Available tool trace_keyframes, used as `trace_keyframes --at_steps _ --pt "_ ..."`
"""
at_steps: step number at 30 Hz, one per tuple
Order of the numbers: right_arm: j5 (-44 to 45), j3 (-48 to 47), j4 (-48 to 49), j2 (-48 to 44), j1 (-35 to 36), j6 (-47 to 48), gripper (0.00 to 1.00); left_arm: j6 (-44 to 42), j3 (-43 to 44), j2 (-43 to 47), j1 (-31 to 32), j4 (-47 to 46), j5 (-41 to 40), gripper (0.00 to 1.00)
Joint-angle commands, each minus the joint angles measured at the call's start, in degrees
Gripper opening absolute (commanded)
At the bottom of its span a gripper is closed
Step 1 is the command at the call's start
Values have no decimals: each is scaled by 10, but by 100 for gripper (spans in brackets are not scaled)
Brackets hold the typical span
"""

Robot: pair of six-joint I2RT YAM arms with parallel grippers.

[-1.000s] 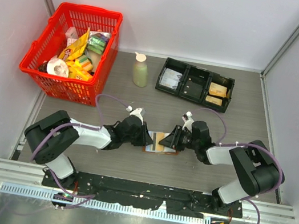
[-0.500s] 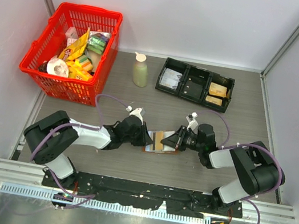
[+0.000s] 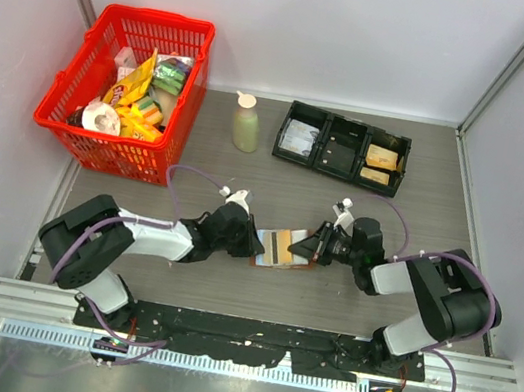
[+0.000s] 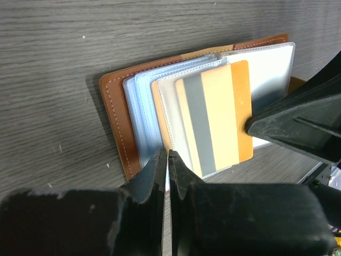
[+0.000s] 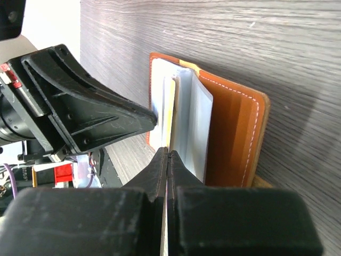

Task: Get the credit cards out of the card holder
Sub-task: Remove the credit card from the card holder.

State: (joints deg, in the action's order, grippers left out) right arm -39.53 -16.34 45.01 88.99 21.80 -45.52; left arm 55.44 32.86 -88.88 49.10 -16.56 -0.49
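From above, the card holder (image 3: 283,262) lies open on the desk (image 3: 274,183), near the front and about midway between the two arms. A credit card (image 3: 279,247) with a dark stripe shows on top of it. The left claw (image 3: 256,243) is at the holder's left edge and the right claw (image 3: 301,251) at its right edge, their tips facing each other across it. At the far left stands a red basket (image 3: 157,15) full of packets. A small bottle (image 3: 246,127) and a black tray (image 3: 339,152) sit along the far side.

From the left wrist, the brown holder (image 4: 114,117) is spread flat with its pale blue and clear sleeves fanned out. The orange-yellow card (image 4: 218,117), crossed by a grey stripe, pokes out of a clear sleeve toward the right. The left claw (image 4: 166,156) is drawn narrow, with only a thin slit between its fingers, and it pinches the near edge of the sleeves. The tip of the right claw (image 4: 254,125) touches the card's right edge.

From the right wrist, the holder (image 5: 234,133) is seen edge-on, its sleeves standing up from the brown cover. The right claw (image 5: 167,152) is closed tight, and the thin yellow edge of the card (image 5: 171,106) runs down into its meeting fingertips. The left claw (image 5: 152,118) points in from the other side, its tip against the sleeves.
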Motion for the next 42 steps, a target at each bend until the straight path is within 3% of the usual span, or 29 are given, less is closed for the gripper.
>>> trace_keyframes --at_steps 1,4,6,11,16,25,35,42 --pt "4 -6 -56 -41 -20 46 1 -9 -6 20 -1 40 -19 8" --pt "11 -11 -91 -58 -29 70 1 -14 -2 27 -1 43 -18 9" --pt "9 -18 -121 -59 -29 83 1 -18 4 37 -1 43 -13 15" --pt "2 -23 -114 -40 -29 77 1 -31 36 65 0 49 2 30" --pt "-1 -22 -98 -25 -29 71 1 -45 83 55 6 50 28 36" --pt "-9 -23 -84 -11 -29 68 1 -44 115 -50 6 37 43 25" --pt "-17 -26 -75 7 -29 64 2 -29 65 -63 6 31 27 17" --pt "-40 -46 -67 43 -28 54 13 -13 41 -78 6 3 37 17"
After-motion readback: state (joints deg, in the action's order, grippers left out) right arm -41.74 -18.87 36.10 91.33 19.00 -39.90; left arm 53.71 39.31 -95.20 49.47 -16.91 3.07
